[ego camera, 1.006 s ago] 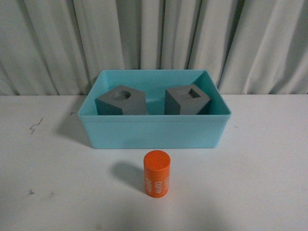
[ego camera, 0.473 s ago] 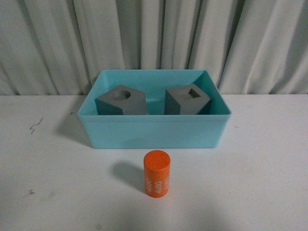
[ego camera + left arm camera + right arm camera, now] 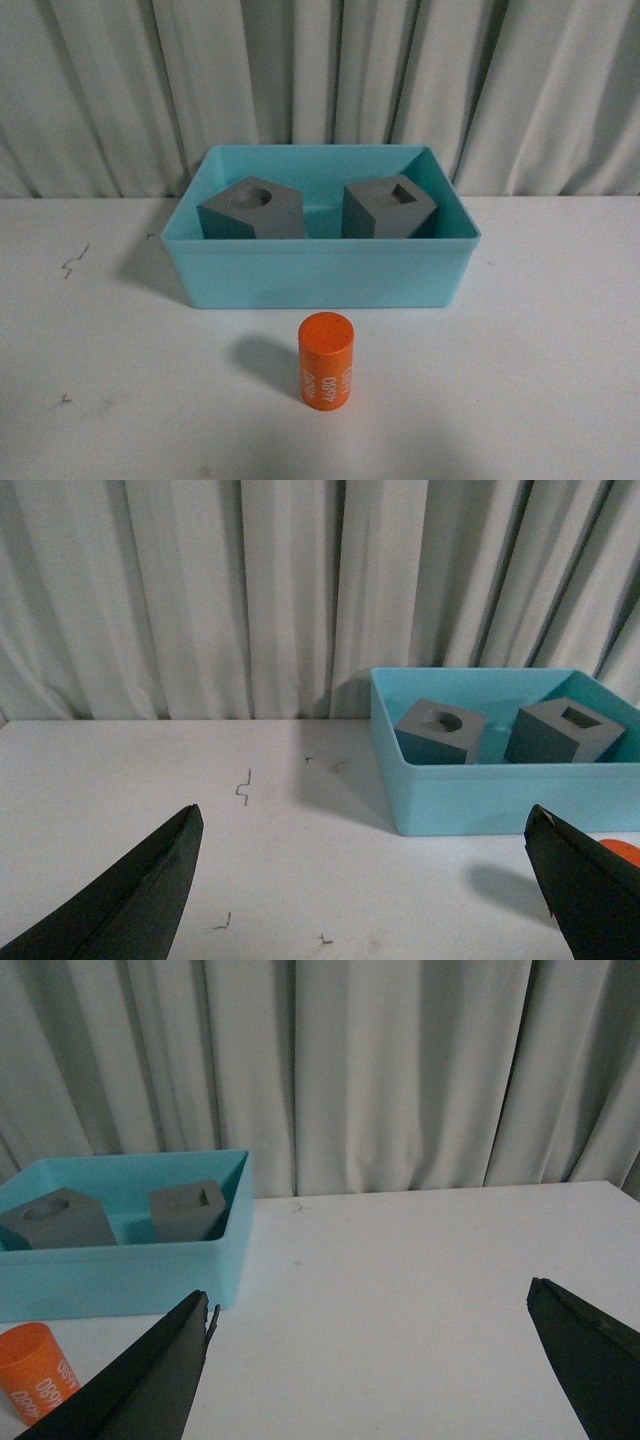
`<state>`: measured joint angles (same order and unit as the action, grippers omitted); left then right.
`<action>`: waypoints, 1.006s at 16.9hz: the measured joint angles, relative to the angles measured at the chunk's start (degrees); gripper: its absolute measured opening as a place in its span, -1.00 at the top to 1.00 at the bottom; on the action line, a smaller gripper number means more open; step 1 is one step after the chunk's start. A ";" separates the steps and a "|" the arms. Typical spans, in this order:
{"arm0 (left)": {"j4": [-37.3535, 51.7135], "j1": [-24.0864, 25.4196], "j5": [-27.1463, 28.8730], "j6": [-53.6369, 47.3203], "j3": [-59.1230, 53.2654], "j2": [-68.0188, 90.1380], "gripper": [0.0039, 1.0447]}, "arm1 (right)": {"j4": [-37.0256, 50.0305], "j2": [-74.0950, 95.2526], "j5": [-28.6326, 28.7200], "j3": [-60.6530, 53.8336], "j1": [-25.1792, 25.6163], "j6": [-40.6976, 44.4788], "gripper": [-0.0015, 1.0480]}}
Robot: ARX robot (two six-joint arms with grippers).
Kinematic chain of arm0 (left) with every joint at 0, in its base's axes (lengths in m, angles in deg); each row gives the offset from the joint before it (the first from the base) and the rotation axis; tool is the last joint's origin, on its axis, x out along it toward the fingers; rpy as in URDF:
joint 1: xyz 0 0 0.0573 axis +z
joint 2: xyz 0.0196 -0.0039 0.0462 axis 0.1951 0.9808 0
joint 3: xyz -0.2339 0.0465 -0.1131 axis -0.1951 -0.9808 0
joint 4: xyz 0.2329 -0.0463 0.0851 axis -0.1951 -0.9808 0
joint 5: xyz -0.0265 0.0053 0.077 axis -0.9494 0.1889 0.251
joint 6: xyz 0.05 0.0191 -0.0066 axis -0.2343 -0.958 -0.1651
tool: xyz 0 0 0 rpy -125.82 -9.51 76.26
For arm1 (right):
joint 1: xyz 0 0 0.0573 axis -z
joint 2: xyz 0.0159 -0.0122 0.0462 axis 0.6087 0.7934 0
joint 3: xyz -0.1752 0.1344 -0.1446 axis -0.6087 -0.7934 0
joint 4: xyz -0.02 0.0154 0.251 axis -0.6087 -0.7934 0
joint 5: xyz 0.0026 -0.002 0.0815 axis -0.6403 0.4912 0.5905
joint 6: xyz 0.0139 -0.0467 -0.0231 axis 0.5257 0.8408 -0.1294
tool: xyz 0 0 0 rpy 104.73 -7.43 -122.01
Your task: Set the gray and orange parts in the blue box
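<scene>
The blue box [image 3: 320, 272] stands at the middle of the white table. Inside it sit the gray cube with a round recess [image 3: 252, 210] on the left and the gray cube with a square recess [image 3: 391, 209] on the right. The orange cylinder [image 3: 326, 360] with white digits stands upright on the table just in front of the box. Neither gripper shows in the front view. My left gripper [image 3: 365, 880] is open and empty over bare table left of the box [image 3: 480, 790]. My right gripper [image 3: 370, 1360] is open and empty right of the box [image 3: 130, 1275]; the cylinder [image 3: 35, 1370] shows beside its finger.
A pleated grey-white curtain [image 3: 320, 80] hangs close behind the box. Small dark marks [image 3: 72, 262] lie on the tabletop at the left.
The orange cylinder has not moved or turned, its digits still facing the same way. Box and cubes have not moved.
</scene>
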<state>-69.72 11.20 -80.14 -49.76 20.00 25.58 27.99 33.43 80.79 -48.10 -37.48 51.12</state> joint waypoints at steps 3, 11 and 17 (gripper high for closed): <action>0.00 0.00 -0.02 0.00 0.00 0.02 -0.88 | 0.00 0.00 0.00 0.00 0.00 0.02 -0.87; 0.00 0.00 -0.02 0.00 0.00 0.02 -0.88 | -3.23 40.06 11.15 17.99 20.26 3.78 -0.87; 0.02 0.00 -0.02 0.00 0.00 0.02 -0.88 | -6.97 84.13 34.34 40.24 0.17 38.36 -0.87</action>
<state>-69.70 11.20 -80.17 -49.76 20.00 25.60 21.02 117.56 115.12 -7.86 -37.31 89.48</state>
